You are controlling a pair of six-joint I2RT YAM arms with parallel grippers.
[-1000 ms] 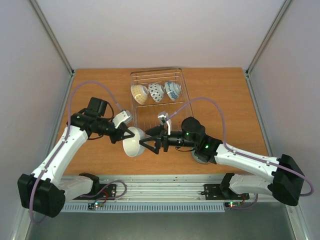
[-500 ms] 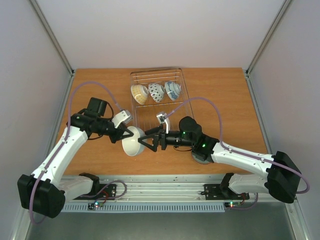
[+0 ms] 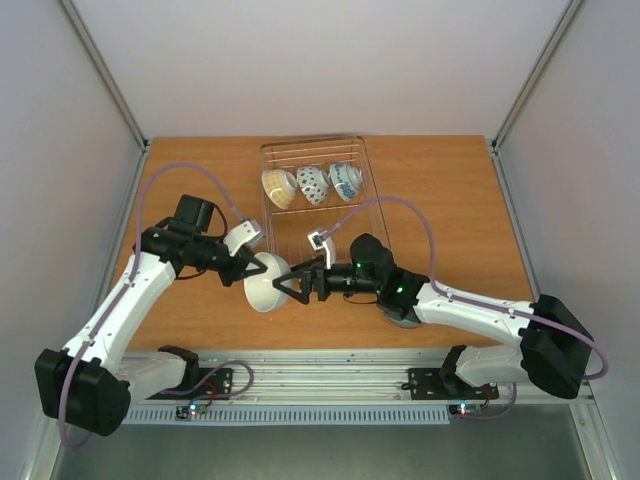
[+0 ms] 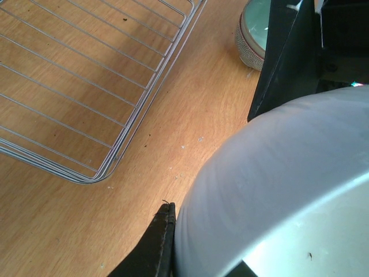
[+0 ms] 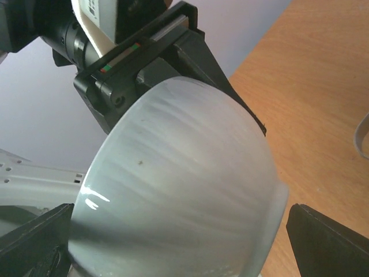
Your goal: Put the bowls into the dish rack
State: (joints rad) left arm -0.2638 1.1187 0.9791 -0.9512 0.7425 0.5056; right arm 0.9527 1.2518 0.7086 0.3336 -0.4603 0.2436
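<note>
No legible text, brand, number or sign is being displayed in any view. Dark print is being shown on a white label (image 5: 95, 12) on the left arm's wrist unit (image 5: 106, 36), but it is being rendered too small to be read.

Left gripper (image 3: 256, 271) clamped on white bowl (image 3: 262, 291). Right gripper (image 3: 287, 286) spread wide against bowl's opposite side. Dish rack (image 3: 290, 232) just beyond both.

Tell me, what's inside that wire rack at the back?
Three bowls lean in a row at the far end of the dish rack: cream, dark-dotted white and blue-and-white. The nearer part shows bare wire; the right arm covers its near right corner.
</note>
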